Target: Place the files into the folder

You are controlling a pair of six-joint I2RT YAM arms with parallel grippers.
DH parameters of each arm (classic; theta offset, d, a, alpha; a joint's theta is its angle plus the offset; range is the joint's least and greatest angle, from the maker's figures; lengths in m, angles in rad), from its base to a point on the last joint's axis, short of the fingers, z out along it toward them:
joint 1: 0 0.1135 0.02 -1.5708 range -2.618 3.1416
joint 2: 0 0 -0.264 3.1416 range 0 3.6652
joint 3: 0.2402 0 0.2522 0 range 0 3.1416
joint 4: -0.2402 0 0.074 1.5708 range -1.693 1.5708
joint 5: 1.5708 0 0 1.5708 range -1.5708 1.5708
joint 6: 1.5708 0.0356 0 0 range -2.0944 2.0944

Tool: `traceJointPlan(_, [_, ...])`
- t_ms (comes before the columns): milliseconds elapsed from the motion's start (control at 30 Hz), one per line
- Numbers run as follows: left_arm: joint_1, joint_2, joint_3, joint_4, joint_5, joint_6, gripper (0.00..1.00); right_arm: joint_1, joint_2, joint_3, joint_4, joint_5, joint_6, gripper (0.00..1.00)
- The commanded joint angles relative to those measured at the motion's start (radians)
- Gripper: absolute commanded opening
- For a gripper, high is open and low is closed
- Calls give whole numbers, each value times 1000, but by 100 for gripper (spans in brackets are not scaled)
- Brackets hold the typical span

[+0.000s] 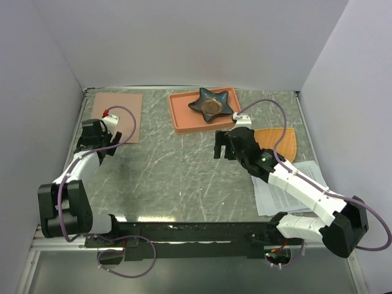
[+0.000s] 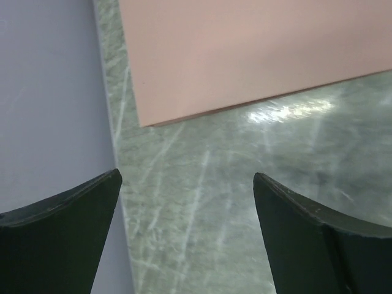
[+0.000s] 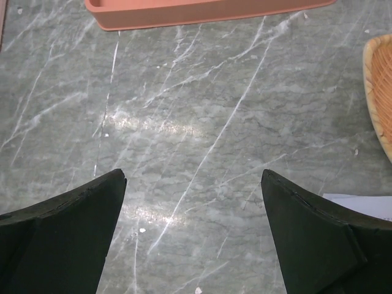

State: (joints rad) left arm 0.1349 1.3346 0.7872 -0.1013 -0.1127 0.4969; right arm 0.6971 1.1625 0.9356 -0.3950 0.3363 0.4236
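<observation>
The pinkish-brown folder (image 1: 116, 116) lies flat and closed at the back left of the table; its near corner fills the top of the left wrist view (image 2: 245, 55). My left gripper (image 1: 108, 145) is open and empty, just in front of the folder's near edge (image 2: 187, 177). The white printed files (image 1: 288, 187) lie at the right, partly under my right arm; a corner shows in the right wrist view (image 3: 361, 201). My right gripper (image 1: 225, 146) is open and empty over bare table (image 3: 193, 174), left of the files.
A salmon-orange tray (image 1: 184, 116) stands at the back middle, holding a dark star-shaped dish (image 1: 211, 104); its edge shows in the right wrist view (image 3: 202, 12). An orange fan-shaped mat (image 1: 283, 141) lies beside the right arm. White walls enclose the table on three sides.
</observation>
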Motion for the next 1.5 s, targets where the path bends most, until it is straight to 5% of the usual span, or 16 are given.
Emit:
traceJointPlan(0, [-1, 58, -81, 235, -122, 155, 96, 7, -70, -24, 35, 43, -19, 99])
traceJointPlan(233, [-7, 170, -190, 538, -212, 415, 96, 10, -69, -28, 12, 61, -13, 99])
traceJointPlan(500, [-21, 402, -249, 1035, -317, 623, 98, 12, -32, -8, 25, 46, 3, 99])
traceJointPlan(667, [-37, 508, -279, 1213, -321, 681, 98, 13, 9, 34, -5, 46, 0, 98])
traceJointPlan(1133, [-66, 503, -256, 1191, -300, 552, 80, 33, 68, 81, -13, 29, 15, 95])
traceJointPlan(1467, [-70, 548, -206, 1183, -315, 528, 78, 44, 80, 77, -8, 41, 18, 93])
